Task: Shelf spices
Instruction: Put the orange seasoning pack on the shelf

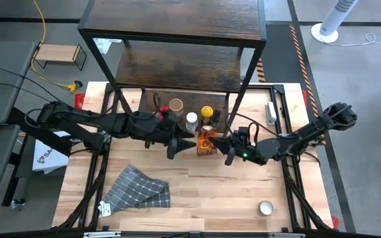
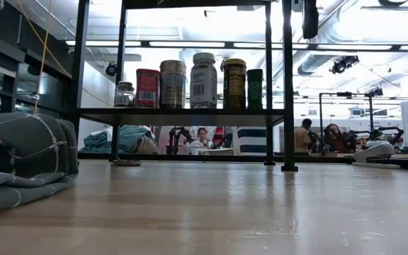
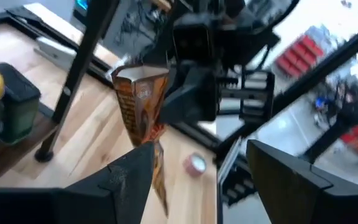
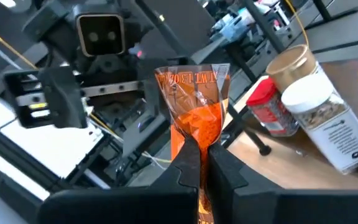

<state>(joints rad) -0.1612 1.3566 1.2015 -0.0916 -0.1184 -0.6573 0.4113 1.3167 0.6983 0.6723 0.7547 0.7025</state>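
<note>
Bench point(image 1: 243, 198): light wood, pale grain. Shelf point(image 1: 177, 26): dark brown boards, thin black frame. Both arms dark; right gripper point(image 4: 197, 163) black, pinching a clear pouch point(image 4: 194, 106) of orange powder with an orange printed top. Left gripper point(image 3: 194, 177) black. Cloth point(image 1: 137, 188), at 7 o'clock from the pouch: grey with thin white checks. On the shelf's low board, at 12 o'clock from the pouch: yellow lid point(image 1: 207, 111), white lid point(image 1: 191, 118), tan lid point(image 1: 176, 104), red lid point(image 4: 263, 90). Low view shows a red tin point(image 2: 147, 88) and a green jar point(image 2: 254, 88). Silver tin point(image 1: 266, 208) at 4 o'clock.
</note>
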